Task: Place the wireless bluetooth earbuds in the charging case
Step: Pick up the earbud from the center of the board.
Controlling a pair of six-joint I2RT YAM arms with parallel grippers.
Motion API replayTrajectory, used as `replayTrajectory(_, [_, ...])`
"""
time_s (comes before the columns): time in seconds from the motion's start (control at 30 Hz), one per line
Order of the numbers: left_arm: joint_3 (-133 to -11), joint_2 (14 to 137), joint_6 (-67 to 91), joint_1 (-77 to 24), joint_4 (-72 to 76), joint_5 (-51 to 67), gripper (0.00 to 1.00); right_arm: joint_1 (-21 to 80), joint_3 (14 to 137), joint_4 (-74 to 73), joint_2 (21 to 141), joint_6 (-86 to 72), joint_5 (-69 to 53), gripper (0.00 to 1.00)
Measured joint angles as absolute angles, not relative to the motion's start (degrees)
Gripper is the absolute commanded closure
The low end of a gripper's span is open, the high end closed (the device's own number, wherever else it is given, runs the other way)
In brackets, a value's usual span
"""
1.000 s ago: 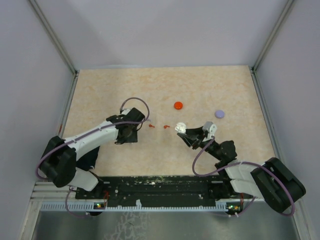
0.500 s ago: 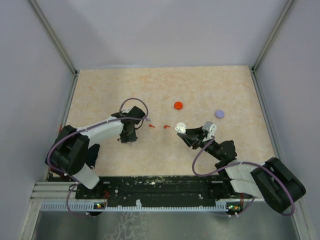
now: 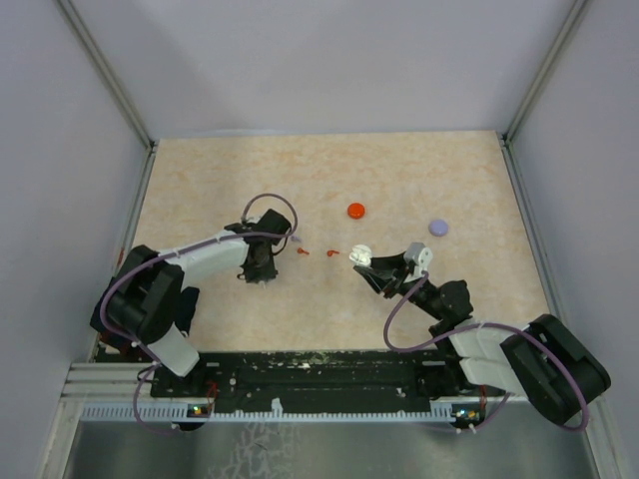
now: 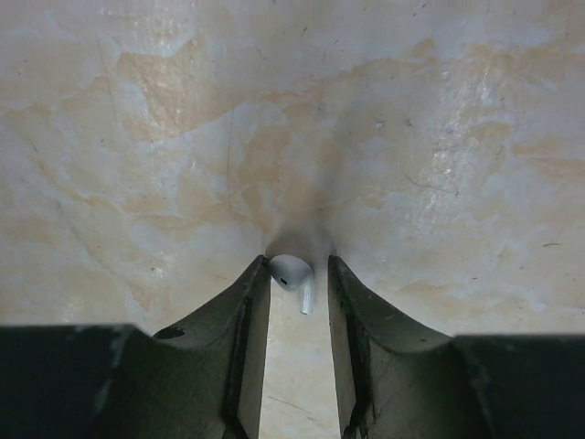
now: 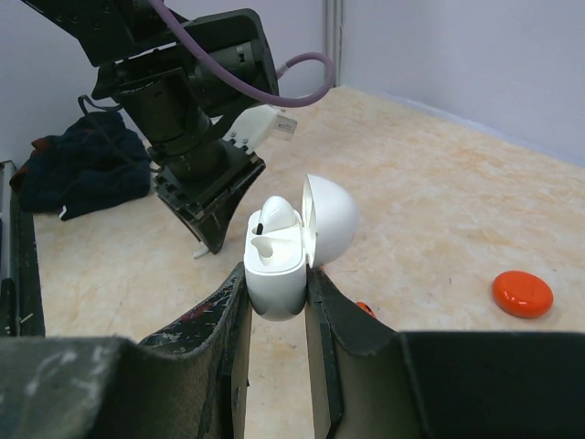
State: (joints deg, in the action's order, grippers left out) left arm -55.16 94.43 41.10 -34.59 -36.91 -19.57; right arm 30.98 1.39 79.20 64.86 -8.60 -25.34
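A white earbud (image 4: 289,271) lies on the table between the fingertips of my left gripper (image 4: 298,267), which points straight down and stands open around it; the bud touches the left finger. In the top view the left gripper (image 3: 262,267) is left of centre. My right gripper (image 5: 277,282) is shut on the white charging case (image 5: 274,261), held above the table with its lid open. One white earbud (image 5: 277,213) sits in one socket; the other socket is empty. The case shows in the top view (image 3: 361,255). Two red earbuds (image 3: 303,252) (image 3: 329,253) lie between the grippers.
A red disc (image 3: 355,211) and a greyish-purple disc (image 3: 438,228) lie farther back on the table. The red disc also shows in the right wrist view (image 5: 522,293). A dark cloth (image 5: 82,174) lies by the left arm's base. Metal frame posts stand at the table's corners.
The left arm has swung its elbow inward and brought its gripper down over the white earbud. The right arm and the case have not moved.
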Motion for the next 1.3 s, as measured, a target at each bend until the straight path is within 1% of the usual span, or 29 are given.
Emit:
replayTrajectory(0.37, [-55.8, 95.0, 38.6, -34.5, -35.1, -15.6, 0.62, 31.0, 1.4, 79.1, 64.9, -8.6, -25.3, 1.0])
replayTrajectory(0.73, [-57.5, 95.1, 37.9, -36.3, -36.3, -16.0, 0.63, 31.0, 1.4, 79.1, 64.9, -8.6, -25.4, 1.0])
replayTrajectory(1.1, [-59.5, 98.0, 35.9, -37.3, -34.8, -13.9, 0.61, 31.0, 1.5, 79.0, 64.9, -8.6, -25.5, 1.0])
replayTrajectory(1.3, [-59.5, 95.8, 35.8, -38.3, -34.9, -14.7, 0.62, 31.0, 1.6, 79.0, 64.9, -8.6, -25.6, 1.0])
